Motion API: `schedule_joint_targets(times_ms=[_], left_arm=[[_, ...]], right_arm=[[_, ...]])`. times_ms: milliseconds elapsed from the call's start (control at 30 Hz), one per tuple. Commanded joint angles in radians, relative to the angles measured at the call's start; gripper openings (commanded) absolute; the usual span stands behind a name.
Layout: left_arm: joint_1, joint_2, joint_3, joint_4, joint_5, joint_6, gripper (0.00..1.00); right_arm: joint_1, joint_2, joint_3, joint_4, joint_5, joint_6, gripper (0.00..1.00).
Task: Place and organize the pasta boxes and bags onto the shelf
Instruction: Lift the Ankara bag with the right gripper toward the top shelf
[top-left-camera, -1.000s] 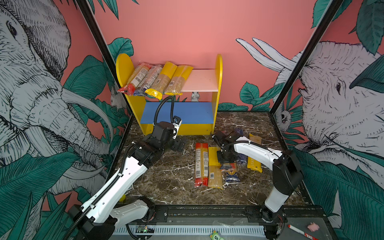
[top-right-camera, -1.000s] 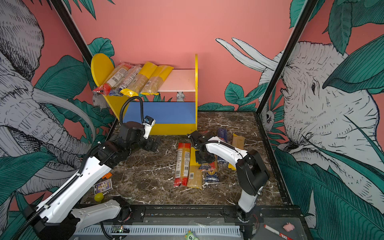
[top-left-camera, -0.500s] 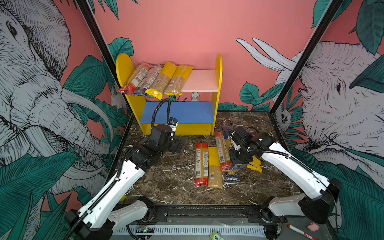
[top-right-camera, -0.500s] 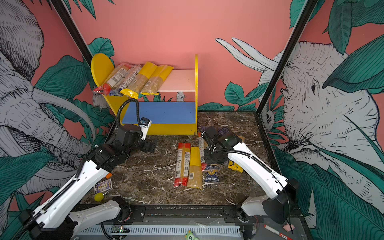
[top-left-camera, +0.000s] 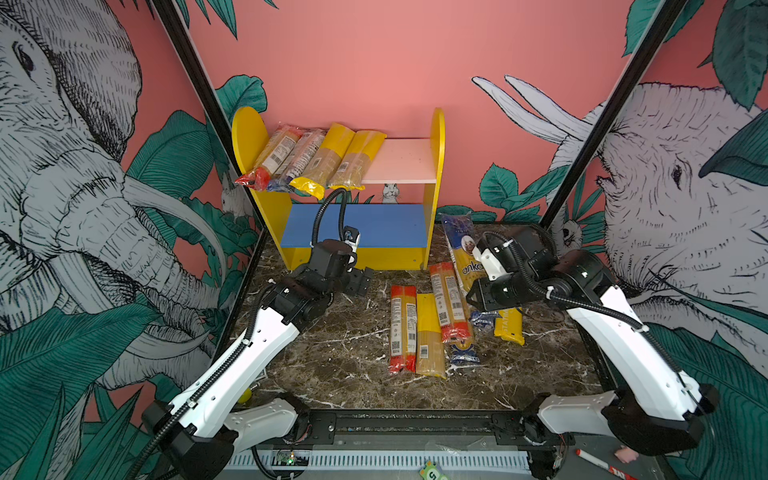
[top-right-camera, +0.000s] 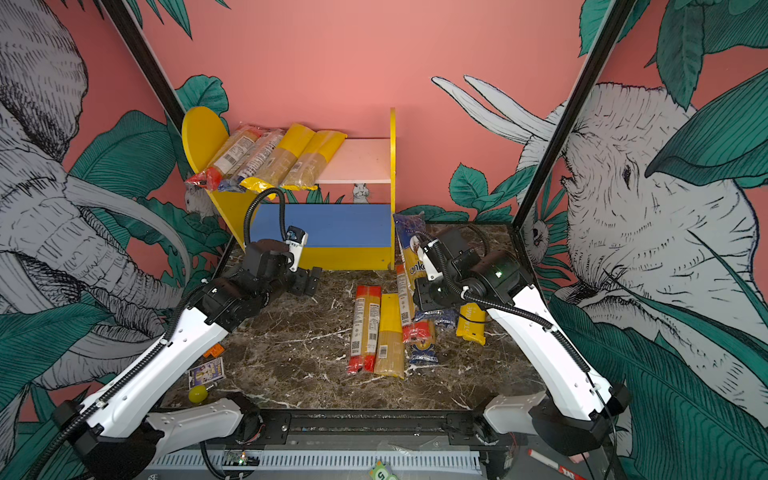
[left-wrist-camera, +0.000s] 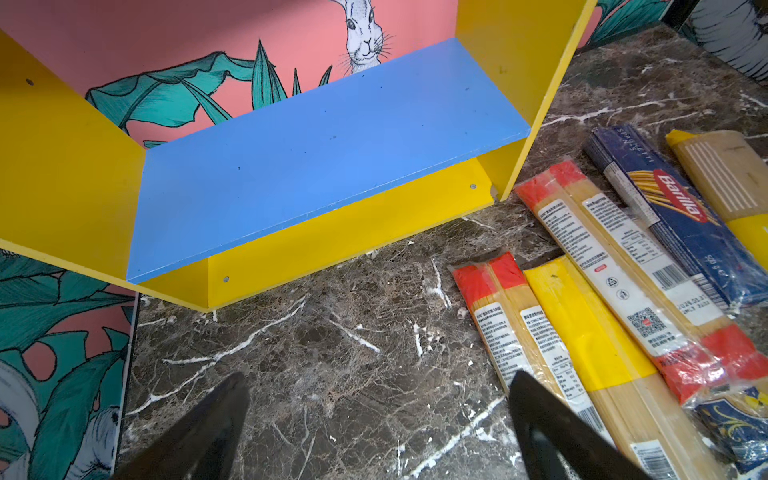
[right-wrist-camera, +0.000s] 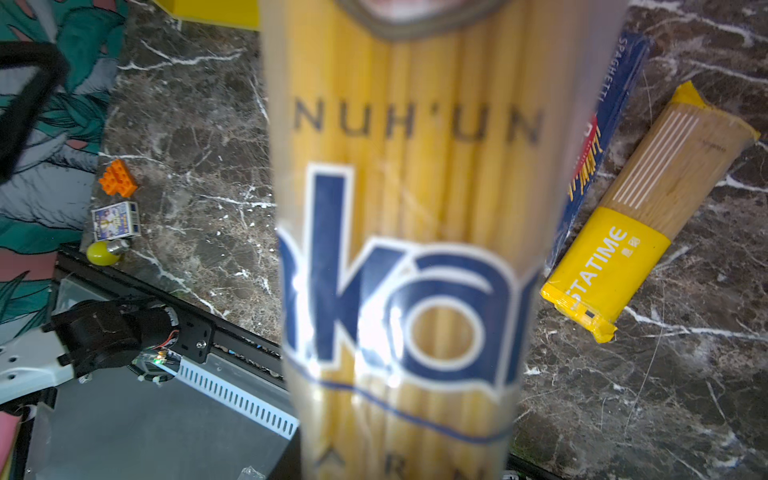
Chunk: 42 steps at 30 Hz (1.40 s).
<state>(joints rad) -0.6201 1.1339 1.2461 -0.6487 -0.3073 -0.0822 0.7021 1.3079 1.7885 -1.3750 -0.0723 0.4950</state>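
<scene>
Spaghetti bag (top-left-camera: 462, 245): clamped by right gripper (top-left-camera: 478, 292) | left gripper (left-wrist-camera: 376, 399): spread wide, empty

Yellow-sided shelf (top-left-camera: 249, 137), blue lower board (top-left-camera: 382, 226)

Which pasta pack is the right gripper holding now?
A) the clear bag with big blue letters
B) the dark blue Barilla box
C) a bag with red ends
A: the right gripper is shut on the clear bag with big blue letters, which fills the right wrist view, while the Barilla box lies on the table.
</scene>
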Motion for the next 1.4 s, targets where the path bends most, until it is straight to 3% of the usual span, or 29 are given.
schedule_joint_targets(times_ms=[0, 467, 700, 1200, 1367], left_arm=[[0.005, 0.003, 0.04, 0.03, -0.013, -0.002, 0.99], [0.005, 0.033, 0.075, 0.023, -0.028, 0.041, 0.99], [0.005, 0.046, 0.101, 0.03, -0.008, 0.032, 0.99], [0.011, 0.097, 0.149, 0.036, 0.012, 0.119, 0.99], [0.019, 0.11, 0.171, 0.037, 0.04, 0.132, 0.99]], right_arm=[[0.0, -0.026, 0.104, 0.101, -0.019, -0.069, 0.0], [0.004, 0.281, 0.645, -0.025, -0.002, -0.179, 0.0], [0.005, 0.449, 0.821, 0.014, 0.031, -0.236, 0.0], [0.004, 0.623, 0.918, 0.47, 0.238, -0.456, 0.0], [0.004, 0.714, 0.989, 0.584, 0.287, -0.49, 0.05]])
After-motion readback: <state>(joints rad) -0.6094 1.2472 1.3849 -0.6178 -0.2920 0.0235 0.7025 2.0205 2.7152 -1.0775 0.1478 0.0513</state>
